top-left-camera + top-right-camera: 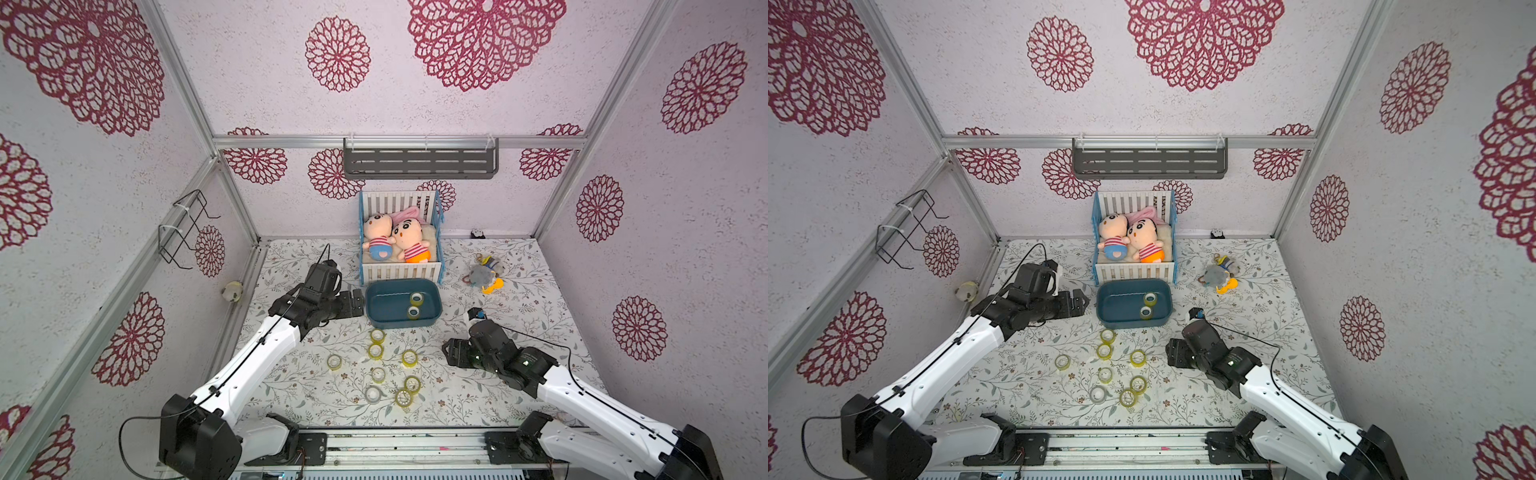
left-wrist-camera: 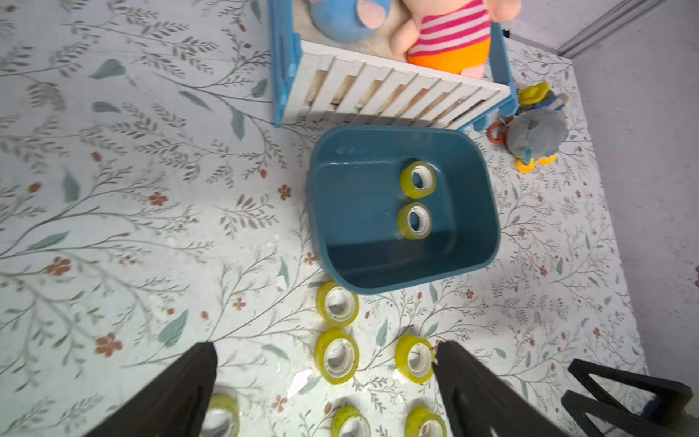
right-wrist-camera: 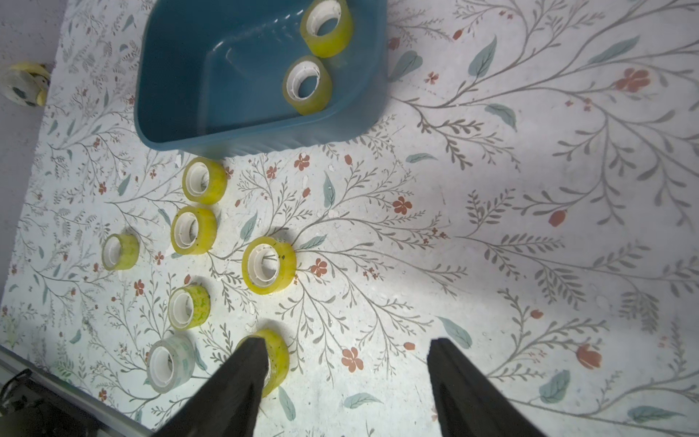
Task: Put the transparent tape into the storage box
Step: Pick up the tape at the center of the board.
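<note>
The storage box [image 1: 386, 305] [image 2: 359, 212] is a teal tub in front of the crib. Two yellowish transparent tape rolls [image 1: 417, 298] [image 1: 413, 312] lie inside it. Several more rolls stand on the flowered table nearer the front, among them one [image 1: 377, 336] just before the box and one [image 3: 269, 265] ahead of the right gripper. My left gripper [image 1: 351, 303] [image 2: 325, 346] hovers left of the box, open and holding nothing. My right gripper [image 1: 451, 351] [image 3: 346, 342] hangs right of the loose rolls, open and empty, with one fingertip [image 3: 253, 352] overlapping a roll in its view.
A white-slatted blue crib [image 1: 401, 270] with two plush dolls stands behind the box. A grey and yellow plush toy [image 1: 486, 274] lies at the right. A small toy [image 1: 232, 291] sits by the left wall, below a wire rack [image 1: 185, 228]. A grey shelf [image 1: 419, 162] hangs on the back wall.
</note>
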